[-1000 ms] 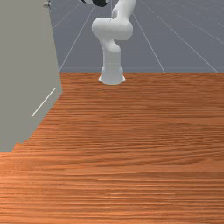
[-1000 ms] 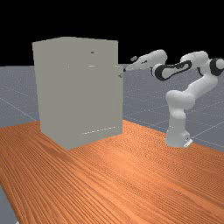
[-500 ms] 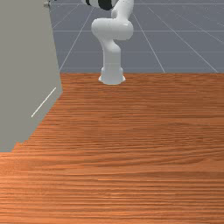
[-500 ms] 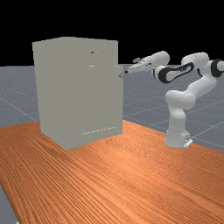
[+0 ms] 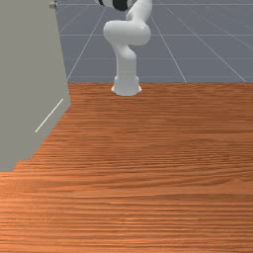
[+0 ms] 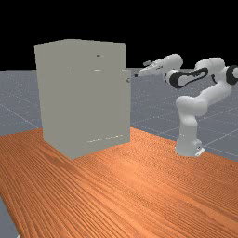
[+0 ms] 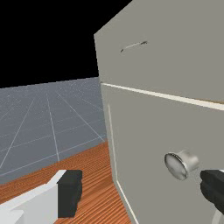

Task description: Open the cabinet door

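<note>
Cabinet door (image 7: 144, 131) faces the bent, outstretched arm (image 6: 214, 94), whose pincer (image 6: 137, 75) gapes near the knob (image 7: 178, 165).

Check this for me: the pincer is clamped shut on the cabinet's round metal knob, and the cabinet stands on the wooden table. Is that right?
Not quite: the pincer is open, not clamped on the round metal knob of the cabinet, as the wrist view shows. The cabinet does stand on the wooden table.
</note>
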`<act>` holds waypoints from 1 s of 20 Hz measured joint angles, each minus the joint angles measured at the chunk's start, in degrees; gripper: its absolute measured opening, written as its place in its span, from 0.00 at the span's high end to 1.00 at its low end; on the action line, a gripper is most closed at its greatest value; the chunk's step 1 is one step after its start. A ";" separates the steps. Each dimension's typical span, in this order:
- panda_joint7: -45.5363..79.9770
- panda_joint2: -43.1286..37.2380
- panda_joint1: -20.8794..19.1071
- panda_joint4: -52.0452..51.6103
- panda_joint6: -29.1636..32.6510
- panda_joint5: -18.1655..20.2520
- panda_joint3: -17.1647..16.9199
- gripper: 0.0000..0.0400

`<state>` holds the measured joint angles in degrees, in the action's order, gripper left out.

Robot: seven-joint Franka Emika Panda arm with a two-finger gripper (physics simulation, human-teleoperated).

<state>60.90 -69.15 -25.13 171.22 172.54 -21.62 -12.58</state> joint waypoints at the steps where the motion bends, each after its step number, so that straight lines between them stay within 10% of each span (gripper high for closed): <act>1: -0.15 -0.62 -0.22 -0.08 -0.38 0.07 -0.48 0.00; 10: -3.20 -1.08 -0.91 -3.28 -0.84 0.30 -7.05 0.00; 20: -3.44 10.02 -1.64 -6.94 2.44 0.28 -7.12 0.00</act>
<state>57.46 -59.12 -26.77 164.28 174.98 -21.34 -19.70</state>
